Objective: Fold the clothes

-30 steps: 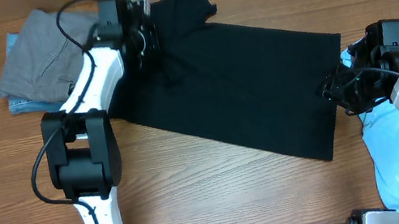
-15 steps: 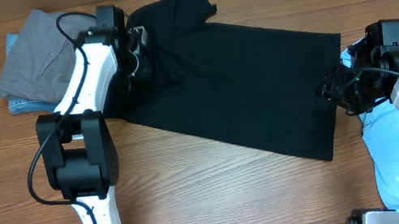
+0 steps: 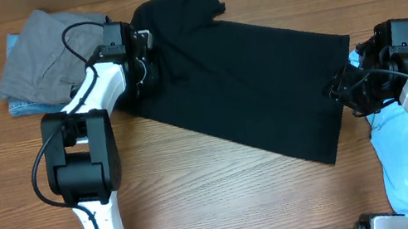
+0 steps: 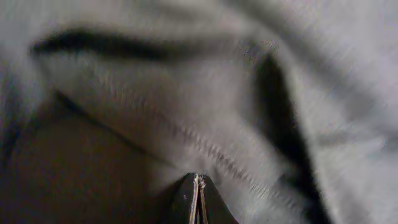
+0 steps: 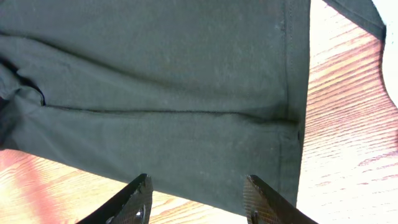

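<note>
While the black T-shirt (image 3: 249,81) lies flat in a long slant across the table (image 3: 229,211), the left gripper (image 4: 197,183) sits at its collar end, tips squeezed together, seemingly pinching a stitched fold. The right gripper (image 5: 198,179) hangs half open over its hem edge. Bare wood runs along its near side, and grey clothes (image 3: 43,59) crowd the collar end.

The left gripper (image 3: 142,65) has come a little away from the far edge of the bench (image 3: 220,204), toward the near edge. The left end of the black T-shirt (image 3: 249,81) has drawn in with it, and the far sleeve now lies slightly more to the right.
</note>
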You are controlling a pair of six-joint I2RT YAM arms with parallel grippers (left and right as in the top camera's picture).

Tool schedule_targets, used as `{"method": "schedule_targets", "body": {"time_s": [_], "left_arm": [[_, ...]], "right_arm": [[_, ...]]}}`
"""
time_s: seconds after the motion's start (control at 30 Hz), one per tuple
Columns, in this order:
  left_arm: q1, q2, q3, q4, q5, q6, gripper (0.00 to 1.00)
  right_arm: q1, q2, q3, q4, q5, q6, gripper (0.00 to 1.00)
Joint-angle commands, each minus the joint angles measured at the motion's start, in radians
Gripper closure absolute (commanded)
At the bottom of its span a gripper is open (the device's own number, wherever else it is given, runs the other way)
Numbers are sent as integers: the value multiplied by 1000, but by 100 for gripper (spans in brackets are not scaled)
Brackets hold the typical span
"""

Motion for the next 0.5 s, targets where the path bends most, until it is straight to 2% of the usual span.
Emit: {"method": "schedule_targets", "body": {"time_s": [0.0, 0.07, 0.2, 0.33, 0.47], "left_arm": [[-13, 19, 38, 61, 144, -75, 96], [-11, 19, 141, 71, 180, -113, 96], [-11, 19, 245, 16, 190, -100, 96], [-13, 19, 288, -172, 190, -55, 95], [-32, 20, 278, -350, 162, 47, 90]], "right_arm": [[6, 2, 13, 3, 3, 0, 50], [6, 2, 13, 2, 3, 0, 50], [6, 2, 13, 0, 3, -1, 50], [6, 2, 13, 0, 3, -1, 50], [6, 2, 13, 1, 3, -1, 49]]}}
